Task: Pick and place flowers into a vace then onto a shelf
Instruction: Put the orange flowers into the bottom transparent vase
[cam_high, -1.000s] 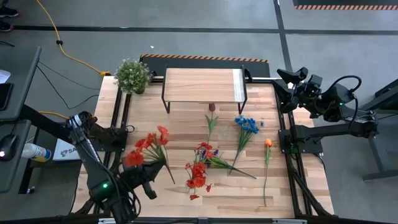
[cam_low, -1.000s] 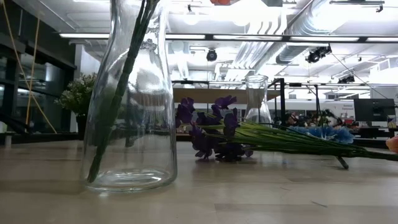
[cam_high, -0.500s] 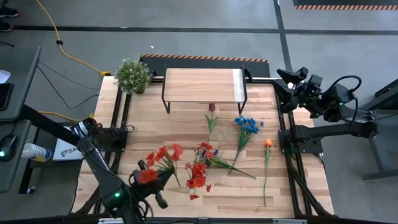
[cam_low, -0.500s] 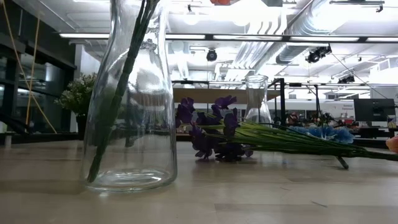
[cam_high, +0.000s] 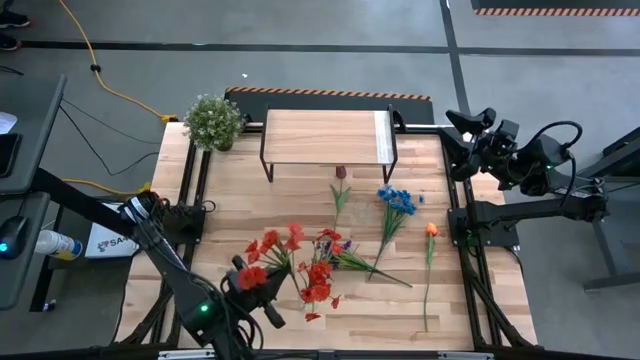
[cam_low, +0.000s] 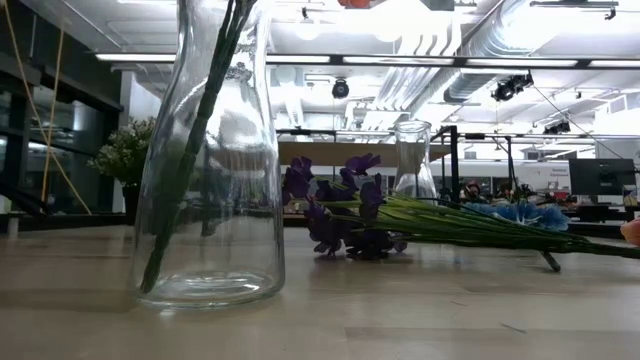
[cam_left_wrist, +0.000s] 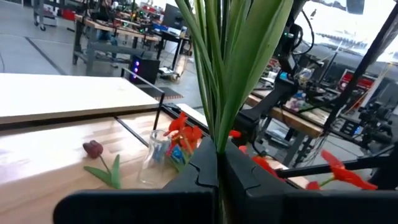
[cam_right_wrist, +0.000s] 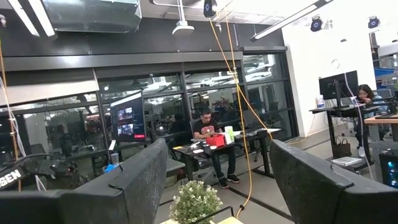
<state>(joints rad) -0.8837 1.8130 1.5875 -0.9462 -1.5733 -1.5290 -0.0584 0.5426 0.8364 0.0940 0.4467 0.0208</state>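
Left pincer (cam_high: 262, 296) pinches the red flowers' (cam_high: 272, 250) stems at the worktop's (cam_high: 400, 300) near edge — other flowers lie mid-worktop. Right pincer (cam_right_wrist: 214, 186) — spread, parked far right beside the shelf (cam_high: 325, 137).

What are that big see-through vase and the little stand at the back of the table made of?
The vase looks like clear, glossy glass: you see green stems and the room straight through it, with bright reflections on its wall. The stand seems to have a pale, matte wood top with visible grain, a white strip at one end, and thin black legs, probably metal.
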